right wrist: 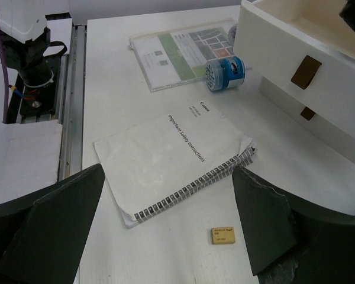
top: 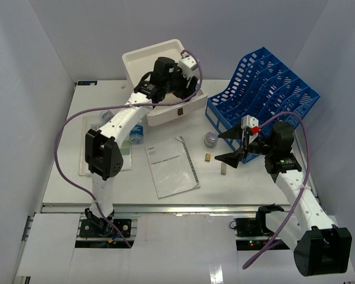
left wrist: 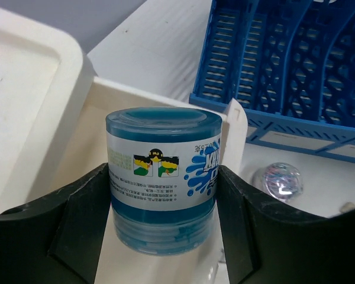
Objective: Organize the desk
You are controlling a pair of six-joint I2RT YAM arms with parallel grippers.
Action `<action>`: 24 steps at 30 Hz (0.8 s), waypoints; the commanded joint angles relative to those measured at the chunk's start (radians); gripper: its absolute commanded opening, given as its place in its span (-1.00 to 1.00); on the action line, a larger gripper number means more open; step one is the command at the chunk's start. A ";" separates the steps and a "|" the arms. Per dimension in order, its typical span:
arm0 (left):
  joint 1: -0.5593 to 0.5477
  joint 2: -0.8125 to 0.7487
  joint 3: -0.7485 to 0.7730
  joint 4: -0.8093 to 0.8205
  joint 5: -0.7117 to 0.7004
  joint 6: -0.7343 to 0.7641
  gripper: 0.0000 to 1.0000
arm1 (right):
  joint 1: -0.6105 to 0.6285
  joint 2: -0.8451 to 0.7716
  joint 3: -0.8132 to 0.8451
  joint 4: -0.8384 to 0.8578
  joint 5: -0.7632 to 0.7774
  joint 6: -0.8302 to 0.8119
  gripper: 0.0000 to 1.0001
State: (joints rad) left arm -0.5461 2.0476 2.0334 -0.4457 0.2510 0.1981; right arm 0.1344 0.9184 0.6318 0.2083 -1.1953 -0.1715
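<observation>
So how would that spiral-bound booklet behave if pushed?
The booklet looks thin, so probably light and floppy. Lying flat on the desk, it would likely slide, not tip. Its curled corner might snag.

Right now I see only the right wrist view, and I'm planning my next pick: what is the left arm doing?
Observer: The left gripper holds a teal jar above the open white box.
Operator: What's to my right?
Observer: A blue file rack stands at the far right of the desk.
Operator: Anything loose near it?
Observer: A shiny little jar sits just in front of the rack.
</observation>
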 commanded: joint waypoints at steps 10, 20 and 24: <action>-0.063 -0.068 0.053 0.067 -0.197 0.091 0.93 | -0.006 0.009 -0.006 0.045 -0.035 0.009 0.93; -0.061 -0.266 -0.027 0.054 -0.229 0.001 0.96 | -0.005 0.055 0.019 -0.048 -0.036 -0.061 0.96; -0.051 -0.488 -0.234 0.066 -0.293 -0.074 0.90 | 0.010 0.099 0.047 -0.107 -0.015 -0.098 0.96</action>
State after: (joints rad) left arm -0.6052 1.8201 1.9330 -0.4020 0.0240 0.2101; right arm 0.1324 0.9840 0.6316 0.1696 -1.2124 -0.2105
